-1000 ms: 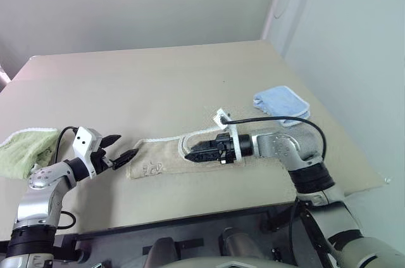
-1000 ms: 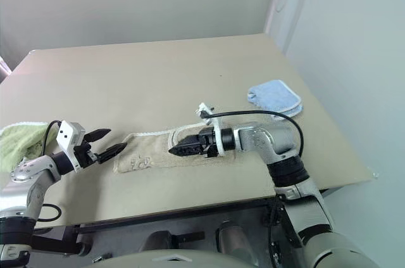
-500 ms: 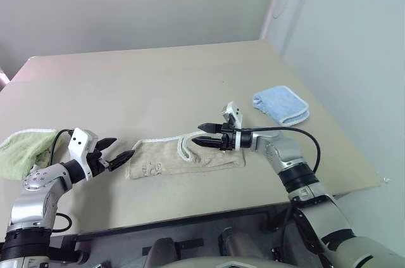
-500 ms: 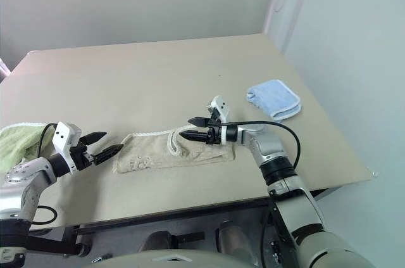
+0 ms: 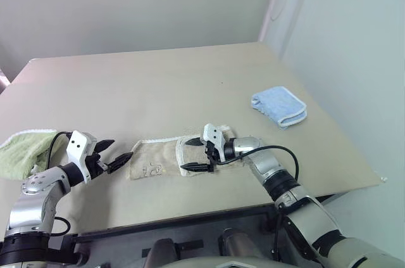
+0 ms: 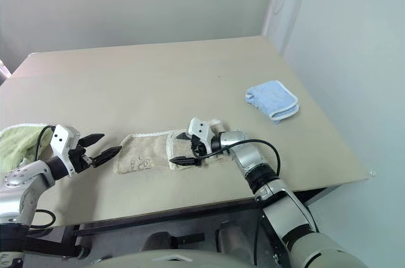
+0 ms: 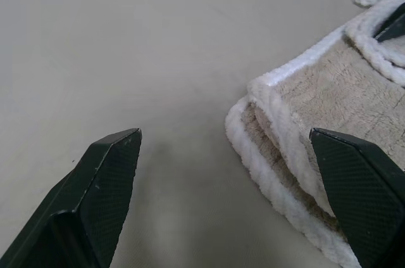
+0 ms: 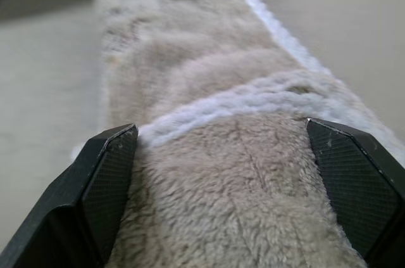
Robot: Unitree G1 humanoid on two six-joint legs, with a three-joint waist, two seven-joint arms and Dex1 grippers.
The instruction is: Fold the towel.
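The beige-tan terry towel with white corded edging [image 5: 180, 157] is laid as a long narrow band near the front edge of the pale beige desk [image 5: 158, 84], with its right end already doubled over onto the middle, so that a white edge is seen crossing the band. The step in hand is judged to be the end of this lengthwise fold: the flap has been set down and is being let go.

The right pincer [image 5: 195, 156] is held wide open over the folded flap, one finger to each side of the band; nothing is gripped, and whether the tips rest on the pile cannot be told. The left pincer [image 5: 114, 155] is also spread fully, empty, just beside the towel's left end, whose stacked layers are seen between its fingers [image 7: 104, 182] in the left wrist view.

For the next move, a grasp of the left end, layers together, is probably called for, so that it can be carried across the flap without the layers sliding apart.
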